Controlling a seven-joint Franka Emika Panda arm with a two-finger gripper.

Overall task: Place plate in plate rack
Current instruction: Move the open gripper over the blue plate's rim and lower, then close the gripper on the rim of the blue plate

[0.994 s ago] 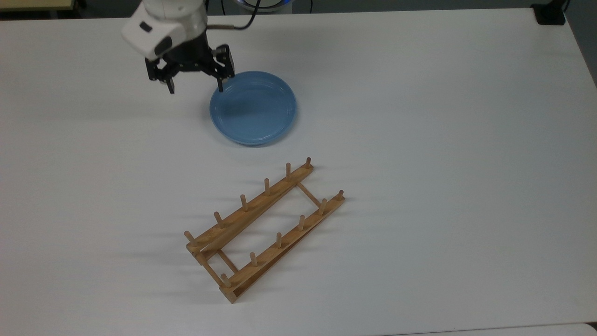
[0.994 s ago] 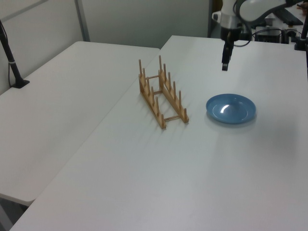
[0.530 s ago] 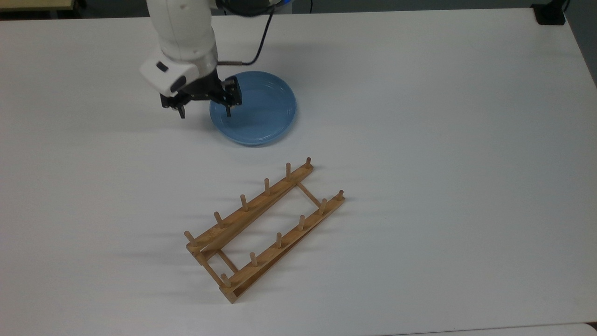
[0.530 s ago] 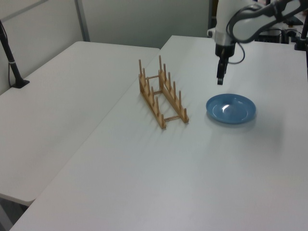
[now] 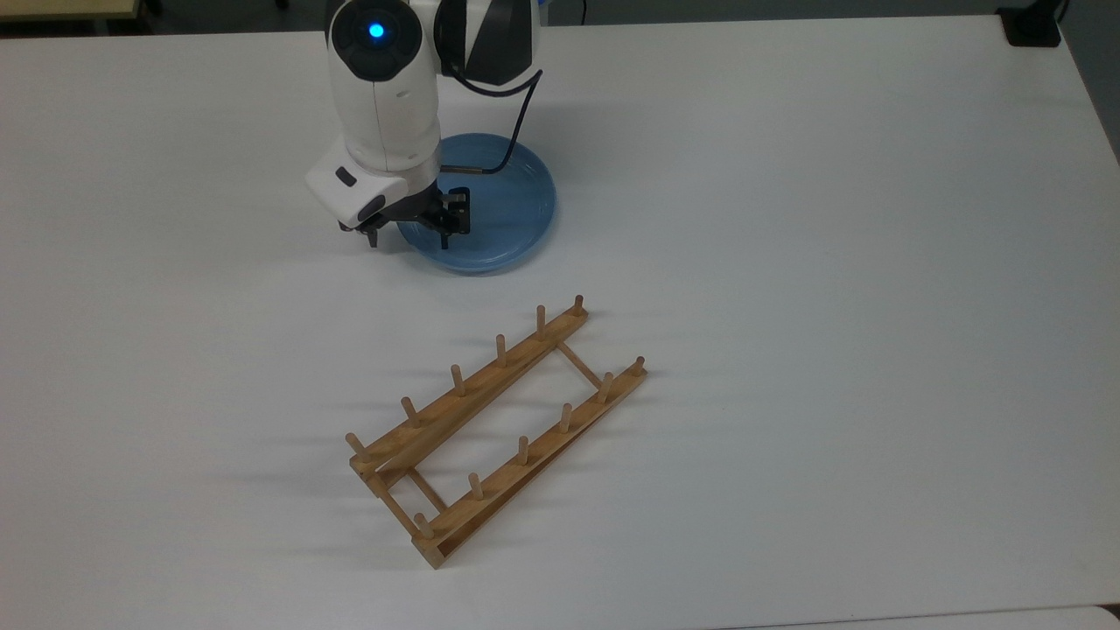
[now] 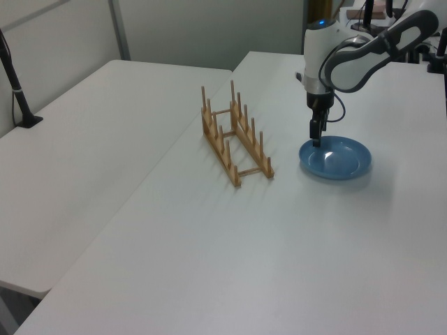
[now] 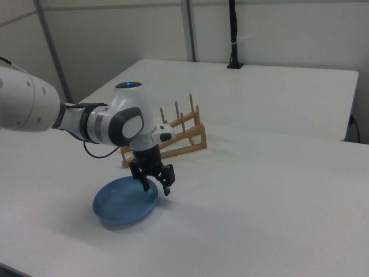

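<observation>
The light-blue plate [image 5: 516, 201] lies flat on the white table, partly under the arm in the top view. It also shows in the left view [image 6: 342, 159] and the right view [image 7: 124, 202]. My gripper [image 5: 409, 234] is open and low over the plate's rim on the top view's left. One finger hangs over the plate's inside and the other over the table outside it. The same gripper [image 6: 316, 139] [image 7: 156, 188] holds nothing. The wooden plate rack [image 5: 472, 392] stands apart, toward the top view's bottom, with its pegs [image 6: 234, 129] upright and its slots bare [image 7: 173, 135].
The white table [image 5: 787, 262] stretches wide toward the top view's right. A black post base [image 5: 1032, 26] sits at its top right corner. In the left view a black post [image 6: 17, 91] stands on the neighbouring table.
The gripper has come down and moved toward the top view's lower right, from above the plate's far-left rim to low over its near-left rim. Plate and rack have stayed put.
</observation>
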